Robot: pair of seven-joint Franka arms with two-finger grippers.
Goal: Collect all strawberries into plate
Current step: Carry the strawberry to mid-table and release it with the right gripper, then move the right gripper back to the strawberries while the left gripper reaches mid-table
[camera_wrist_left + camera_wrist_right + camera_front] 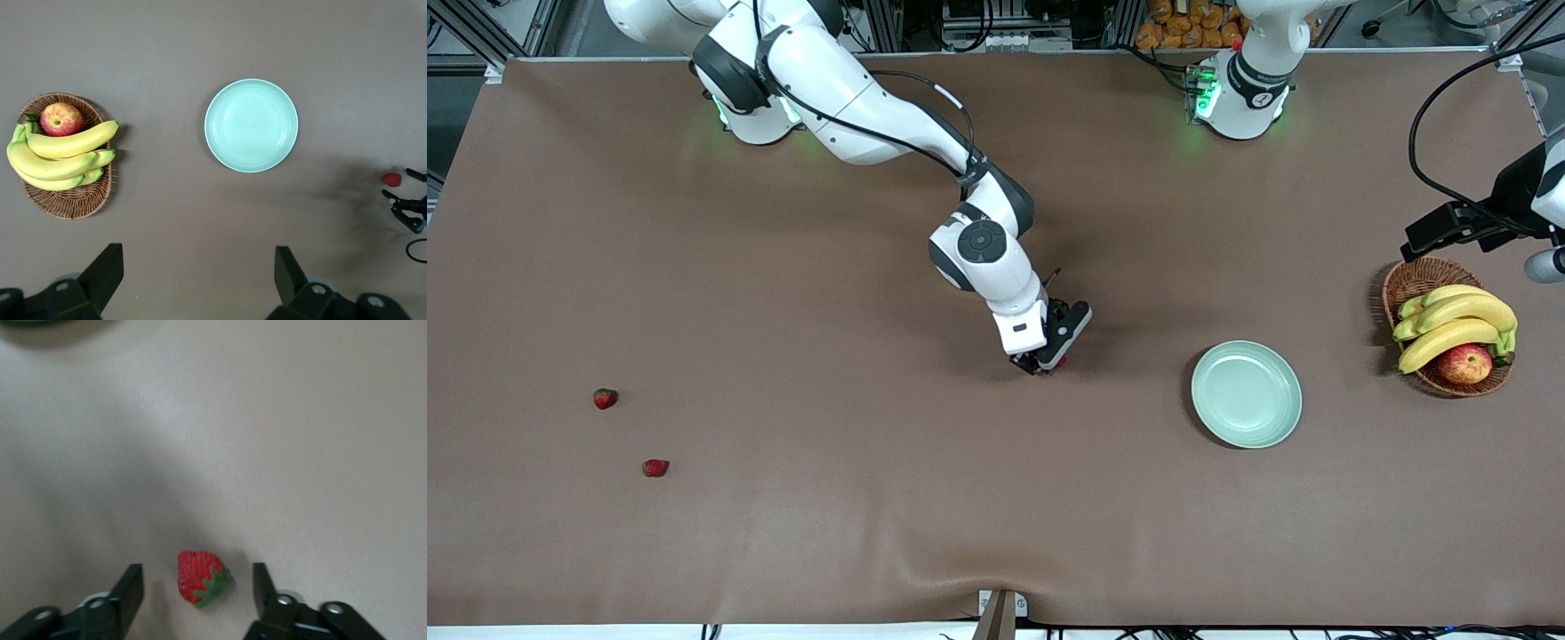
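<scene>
One strawberry (202,577) lies on the brown table between the fingers of my right gripper (198,568), which stands open just above the table; neither finger touches the berry. In the front view that strawberry (1060,362) shows as a red speck at the right gripper (1049,363), beside the plate (1246,394) toward the right arm's end. The mint-green plate (251,125) holds nothing. Two more strawberries (605,398) (655,468) lie near the right arm's end of the table. My left gripper (197,250) hangs open and empty high over the table.
A wicker basket (1423,280) with bananas (1458,320) and an apple (1464,363) stands beside the plate toward the left arm's end. The left arm's black cabling hangs over the basket.
</scene>
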